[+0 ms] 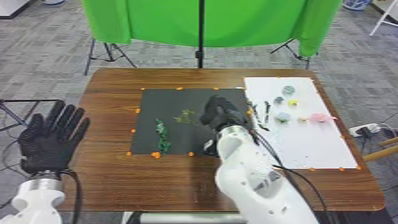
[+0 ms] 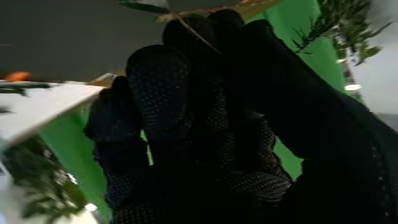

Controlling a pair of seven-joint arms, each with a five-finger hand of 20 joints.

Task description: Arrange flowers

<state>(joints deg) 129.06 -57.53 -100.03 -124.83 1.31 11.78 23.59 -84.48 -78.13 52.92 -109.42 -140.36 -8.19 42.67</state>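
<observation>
The right hand wears matt black fabric, its weave rough and dotted close up; the left hand has the same dull cloth. Behind the right hand, its arm is smooth and white with a soft gloss. Beneath it lies a flat, matt dark sheet, on smooth brown wood-grained table. Beyond it hangs green cloth, softly folded and matt.

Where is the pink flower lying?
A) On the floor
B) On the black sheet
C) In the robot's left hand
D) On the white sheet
D: the pink flower lies on the white sheet, near that sheet's right edge in the head view.
</observation>
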